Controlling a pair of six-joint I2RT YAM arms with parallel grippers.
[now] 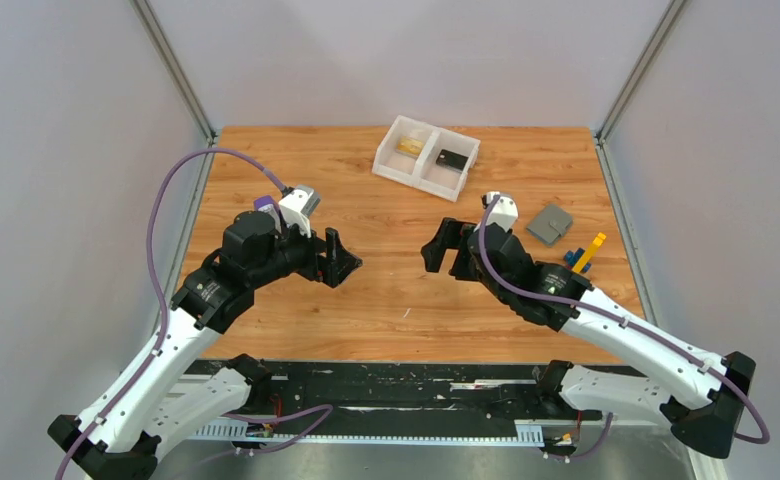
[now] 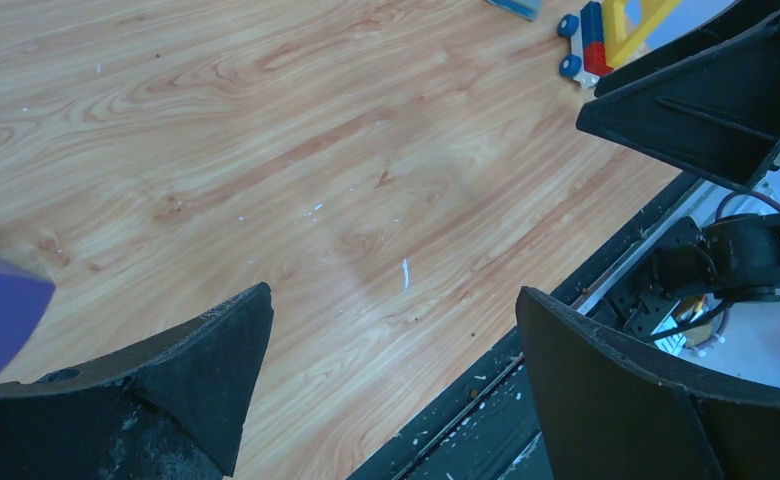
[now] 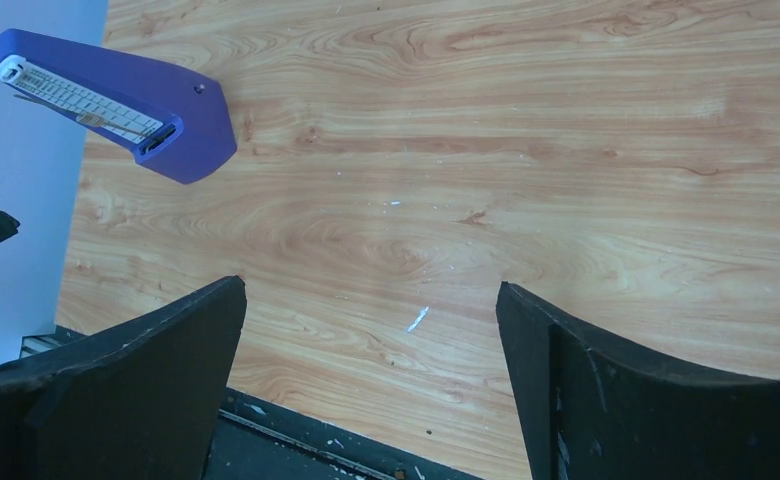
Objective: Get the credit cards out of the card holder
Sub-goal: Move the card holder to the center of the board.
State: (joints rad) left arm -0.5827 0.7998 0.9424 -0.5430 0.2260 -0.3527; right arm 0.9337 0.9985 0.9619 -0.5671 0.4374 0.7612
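While your left gripper and right gripper hung wide open and empty at mid-frame, the small grey bifold card holder lay shut at right. Yellow-and-blue toy blocks sat just beside it, where a careless reach could knock them. Farther up, gold-yellow credit cards lay in the white plastic tray.

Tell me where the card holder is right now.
In the top view, the card holder lies on the right side of the table, just behind the blue-and-yellow toy and right of the white tray.
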